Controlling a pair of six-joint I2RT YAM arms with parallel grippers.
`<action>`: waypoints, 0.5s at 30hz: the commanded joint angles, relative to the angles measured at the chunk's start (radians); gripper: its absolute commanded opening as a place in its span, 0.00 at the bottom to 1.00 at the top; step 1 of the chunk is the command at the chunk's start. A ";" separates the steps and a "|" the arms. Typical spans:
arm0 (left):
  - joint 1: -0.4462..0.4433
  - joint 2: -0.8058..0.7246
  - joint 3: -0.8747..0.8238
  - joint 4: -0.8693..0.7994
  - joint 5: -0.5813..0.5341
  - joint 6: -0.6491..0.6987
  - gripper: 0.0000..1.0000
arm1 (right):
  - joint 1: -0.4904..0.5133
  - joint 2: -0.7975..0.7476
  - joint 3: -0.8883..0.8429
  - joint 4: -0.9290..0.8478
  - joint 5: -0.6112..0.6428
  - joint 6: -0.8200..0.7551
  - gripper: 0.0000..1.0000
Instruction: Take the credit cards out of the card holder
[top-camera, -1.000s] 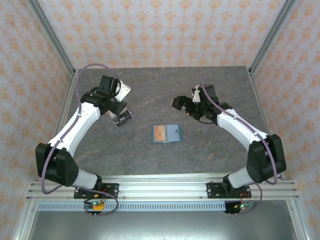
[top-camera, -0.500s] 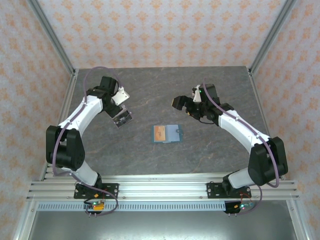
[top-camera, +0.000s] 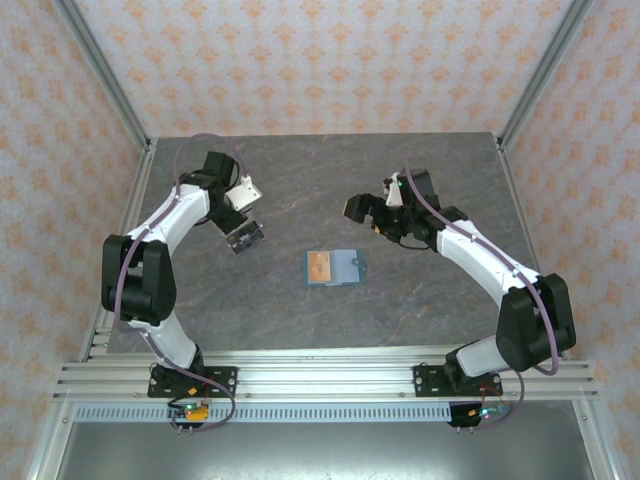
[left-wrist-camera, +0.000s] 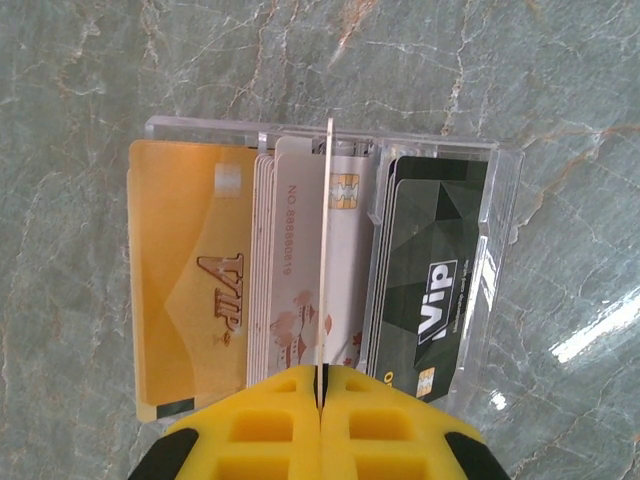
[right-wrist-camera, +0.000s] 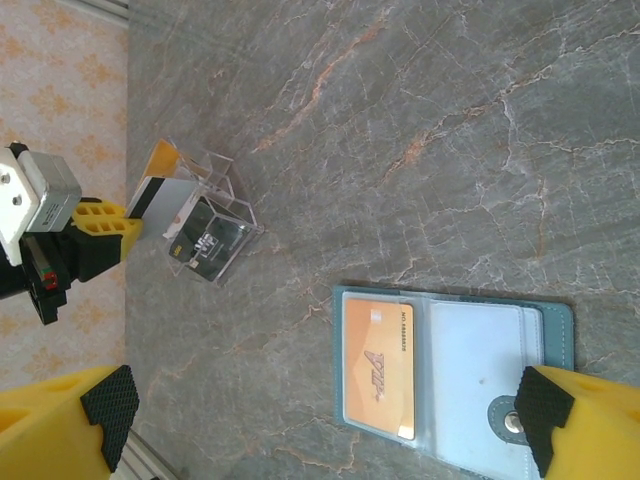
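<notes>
Near the middle of the overhead view, the teal card holder (top-camera: 345, 268) lies open and flat on the grey marbled tabletop (top-camera: 300, 180), with an orange card (top-camera: 319, 266) showing in its left pocket. To its upper left, at the end of the left arm, sits a clear plastic rack (top-camera: 246, 238). Seen from the left wrist camera, the left pincer (left-wrist-camera: 320, 388) is closed tight on a thin pale card (left-wrist-camera: 326, 250), which shows edge-on in line with the rack's middle section. Whether that card touches the rack I cannot tell. Filed in the rack are a tan VIP card (left-wrist-camera: 190, 290) on the left, a pale stack (left-wrist-camera: 290, 270) in the middle and dark VIP cards (left-wrist-camera: 430, 270) on the right. The right pincer (right-wrist-camera: 327, 405) stands wide open and holds nothing. Its yellow fingers (right-wrist-camera: 50, 430) sit at the lower corners of the right wrist frame, apart from the card holder.
</notes>
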 joint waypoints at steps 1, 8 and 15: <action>0.010 0.023 0.032 -0.013 -0.008 0.025 0.00 | -0.001 -0.021 0.021 -0.013 -0.012 -0.010 0.99; 0.016 0.026 0.036 -0.006 -0.068 0.024 0.13 | 0.000 -0.021 0.021 -0.008 -0.016 -0.006 0.99; 0.017 -0.006 0.034 -0.003 -0.098 0.003 0.23 | -0.002 -0.015 0.017 -0.004 -0.019 -0.003 0.99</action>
